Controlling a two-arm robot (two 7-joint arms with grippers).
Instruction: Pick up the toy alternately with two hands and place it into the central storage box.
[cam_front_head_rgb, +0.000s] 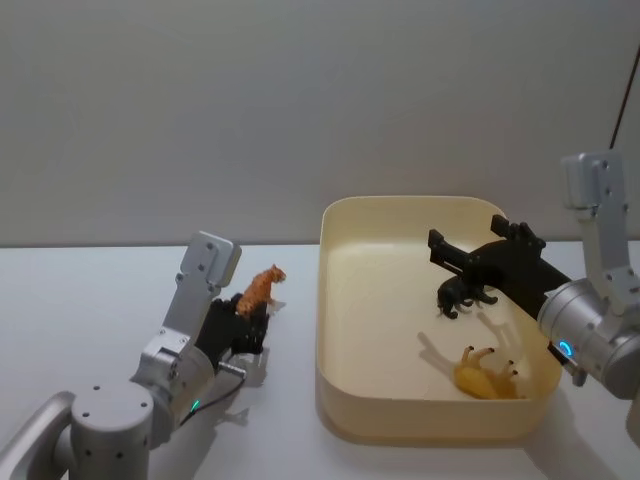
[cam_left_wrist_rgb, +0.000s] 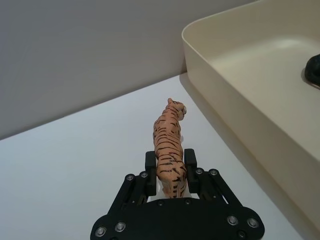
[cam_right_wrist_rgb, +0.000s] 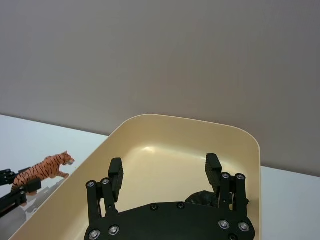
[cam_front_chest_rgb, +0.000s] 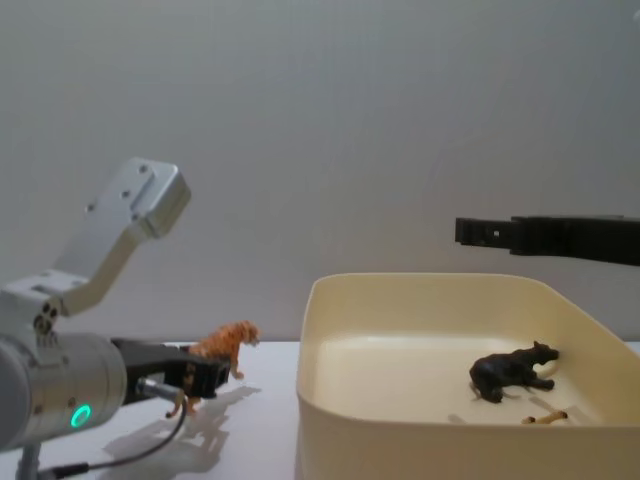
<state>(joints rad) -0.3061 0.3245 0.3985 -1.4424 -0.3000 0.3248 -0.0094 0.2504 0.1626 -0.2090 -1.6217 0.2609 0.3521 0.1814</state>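
An orange striped toy tiger (cam_front_head_rgb: 262, 288) is low over the white table, just left of the central storage box (cam_front_head_rgb: 420, 203). My left gripper (cam_front_head_rgb: 252, 320) is shut on the tiger's hindquarters (cam_left_wrist_rgb: 169, 150), and its head points away from the wrist. The tiger also appears from the side (cam_front_chest_rgb: 222, 348), held by the left gripper (cam_front_chest_rgb: 205, 375). My right gripper (cam_front_head_rgb: 468, 235) hovers open above the box interior with nothing between its fingers (cam_right_wrist_rgb: 116, 172). The cream-yellow box (cam_front_chest_rgb: 400, 440) stands at the table's centre right.
A black toy animal (cam_front_head_rgb: 462, 294) and a yellow toy animal (cam_front_head_rgb: 485, 375) lie inside the box. A plain grey wall runs behind the table. White tabletop (cam_front_head_rgb: 80, 300) stretches left of the left arm.
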